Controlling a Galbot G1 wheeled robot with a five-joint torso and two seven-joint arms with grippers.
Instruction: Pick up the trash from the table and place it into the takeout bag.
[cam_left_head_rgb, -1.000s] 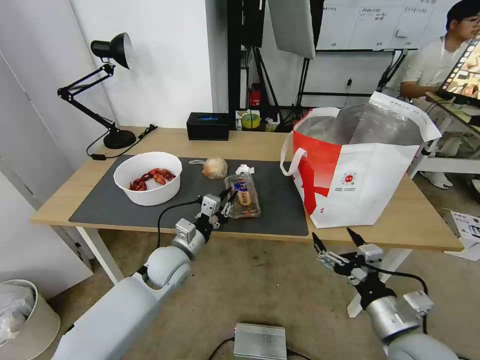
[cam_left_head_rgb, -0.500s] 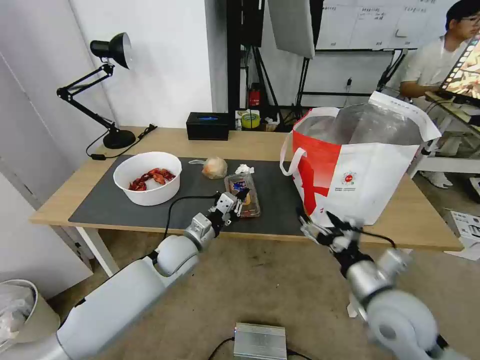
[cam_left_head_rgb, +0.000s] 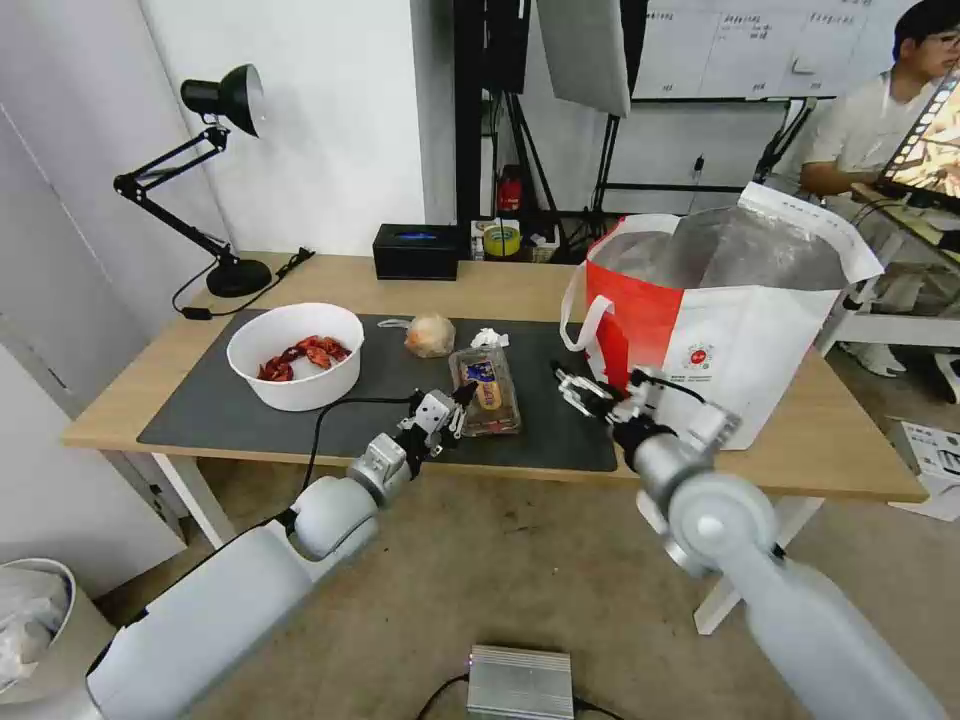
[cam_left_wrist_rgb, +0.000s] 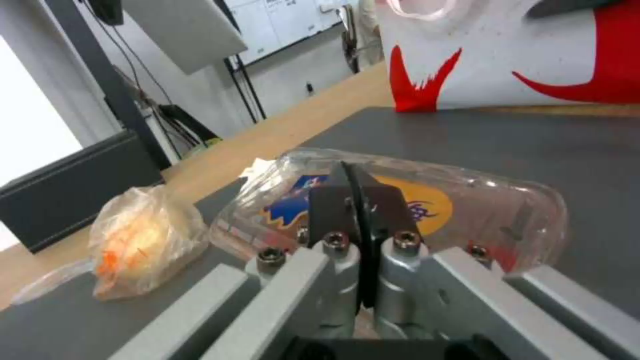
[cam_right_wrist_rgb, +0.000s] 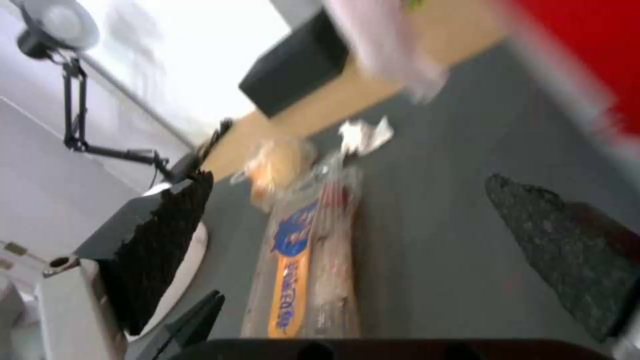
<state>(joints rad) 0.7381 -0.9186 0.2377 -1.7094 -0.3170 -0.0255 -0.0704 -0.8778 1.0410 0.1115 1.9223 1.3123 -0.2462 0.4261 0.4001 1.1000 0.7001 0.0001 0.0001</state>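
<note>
Far left on the table (cam_left_head_rgb: 500, 285): black lamp (cam_left_head_rgb: 215, 180). Far centre: black box (cam_left_head_rgb: 416, 251). Clamshell tray (cam_left_head_rgb: 486, 389) mid-mat, left gripper (cam_left_head_rgb: 458, 408) pinched together at its near left edge (nothing held). Right gripper (cam_left_head_rgb: 580, 385) spread wide, between tray and takeout bag (cam_left_head_rgb: 715, 330).

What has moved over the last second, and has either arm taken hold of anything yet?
The right gripper swung forward and left over the mat, jaws open, between the clamshell tray and the takeout bag. The left gripper shifted only slightly at the tray's near-left corner, jaws shut, holding nothing visibly. The tray, tissue, wrapped lump, bowl and bag stayed put.
</note>
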